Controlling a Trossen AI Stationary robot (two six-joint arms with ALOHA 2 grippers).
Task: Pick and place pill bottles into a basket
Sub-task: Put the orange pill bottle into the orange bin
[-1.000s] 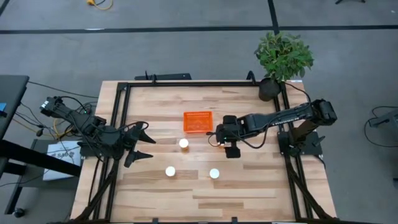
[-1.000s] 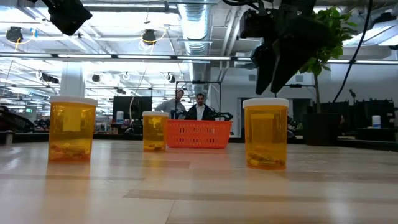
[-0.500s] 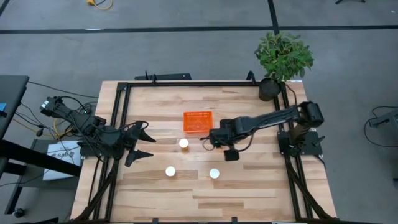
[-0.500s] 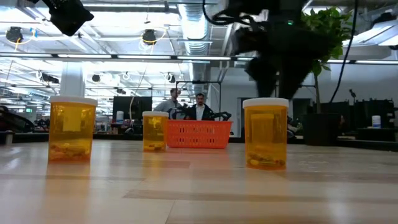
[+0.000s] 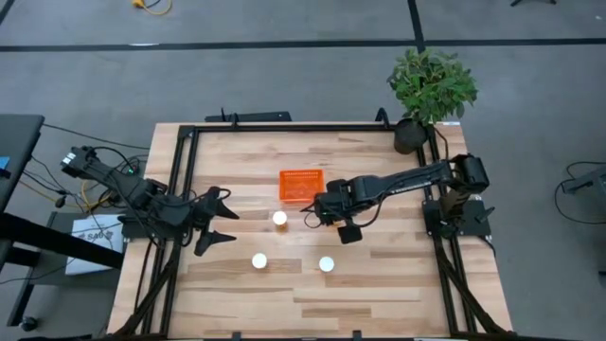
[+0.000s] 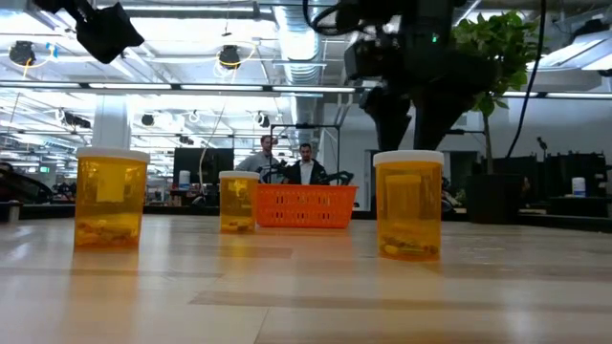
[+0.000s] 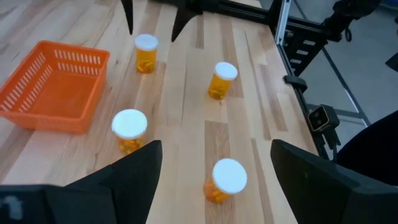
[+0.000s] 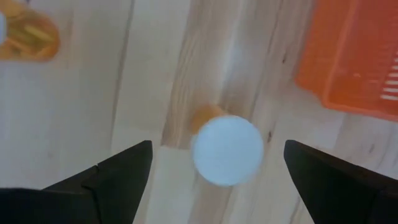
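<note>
Overhead, the released right claw (image 5: 310, 214) hovers by an amber, white-capped pill bottle (image 5: 279, 219).

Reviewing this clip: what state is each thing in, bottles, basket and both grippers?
pill bottles: all four upright, capped, on the table, none in the basket
basket: empty
right gripper: open, above one bottle beside the basket
left gripper: open, holding nothing, near the table's left side
</note>
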